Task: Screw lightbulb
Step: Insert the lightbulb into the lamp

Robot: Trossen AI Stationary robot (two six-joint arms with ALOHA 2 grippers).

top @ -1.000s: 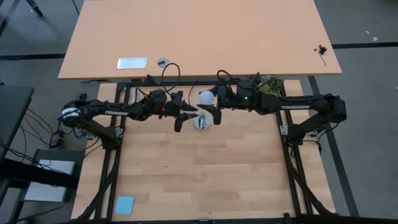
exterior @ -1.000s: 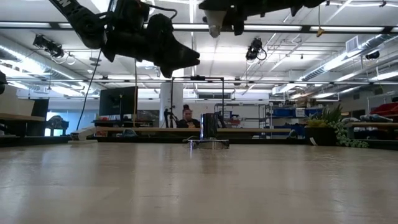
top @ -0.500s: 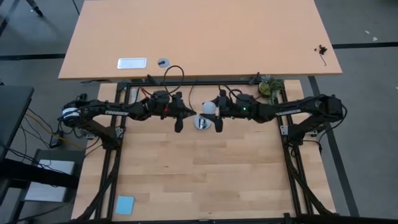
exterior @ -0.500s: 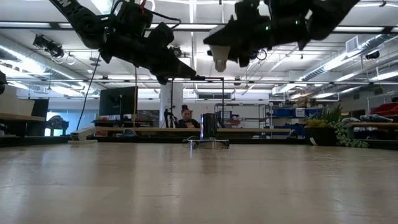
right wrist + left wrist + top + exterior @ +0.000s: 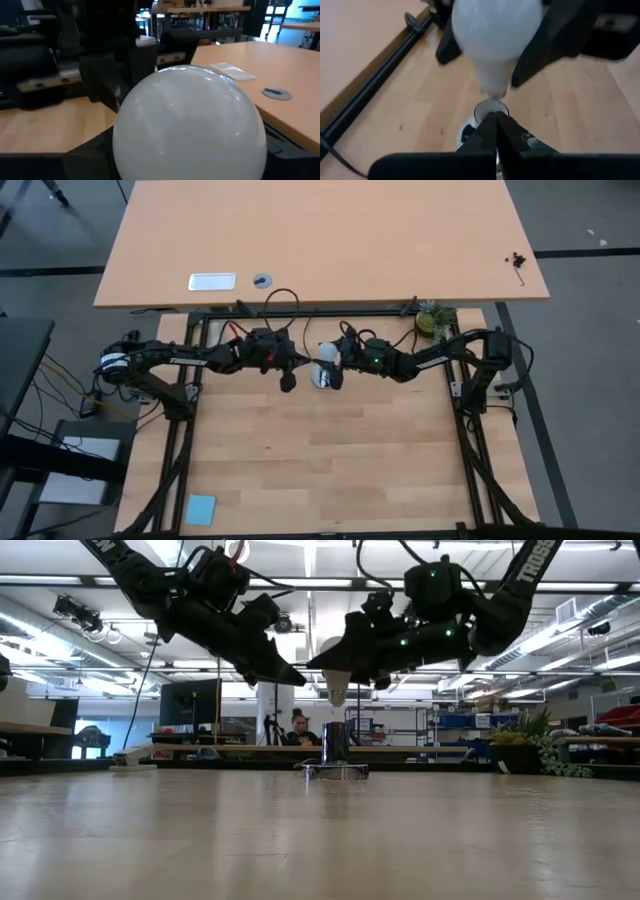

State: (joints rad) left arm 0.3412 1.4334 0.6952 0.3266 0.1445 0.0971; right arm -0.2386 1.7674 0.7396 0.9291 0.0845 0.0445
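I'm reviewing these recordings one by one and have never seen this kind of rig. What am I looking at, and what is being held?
Two dark robot arms work over a wooden table. One picture looks straight down, one looks level across the tabletop, and two come from cameras on the arms' wrists. The right gripper holds a white lightbulb in the air, metal base pointing down, just above a round silver socket standing on the table. The left gripper is shut and empty, its tip close to the bulb's neck. In the right wrist picture the lightbulb fills the front. A blue pad lies at the table's near left corner.

Bright overhead strip lights, soft shadows — wrist views blurred (close-up)
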